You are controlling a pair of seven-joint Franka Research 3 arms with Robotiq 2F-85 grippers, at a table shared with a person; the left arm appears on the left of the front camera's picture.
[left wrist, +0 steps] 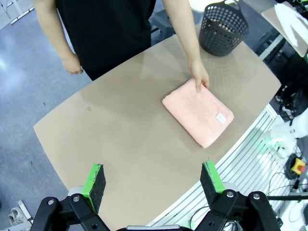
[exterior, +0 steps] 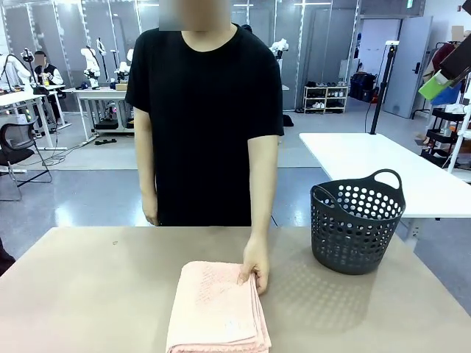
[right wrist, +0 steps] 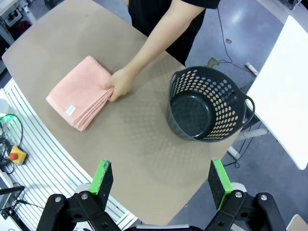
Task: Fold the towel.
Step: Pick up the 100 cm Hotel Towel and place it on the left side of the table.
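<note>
Both pincers are spread wide and pinch nothing: the left gripper (left wrist: 153, 180) hangs high over the robot's side of the desk (left wrist: 125, 139), its green pads (left wrist: 94, 175) well apart, and the right gripper (right wrist: 161, 183) hangs the same way above the desk's right-hand part, pads (right wrist: 217, 182) parted with bare tabletop between them.

The towel (exterior: 218, 309) lies folded into a thick, flat packet near the middle of the desk's near edge, its bottom end reaching that edge in the front view. Its long axis runs from the near edge toward the far edge where the person stands, so the short ends face the robot and the person. It is salmon pink with a fine woven texture on top, and a small white label (left wrist: 221, 117) sits on the upper face close to the near, robot-side end. Along its right-hand long side the stacked layers show as several thin edges (plainest in the right wrist view).

The person's hand (exterior: 255, 273) rests on the towel's far right corner, fingers lying on the cloth; the other arm hangs at the person's side behind the far edge.

A dark perforated basket (exterior: 356, 222) with two handles stands upright near the desk's far right corner, well apart from the towel, empty inside.
</note>
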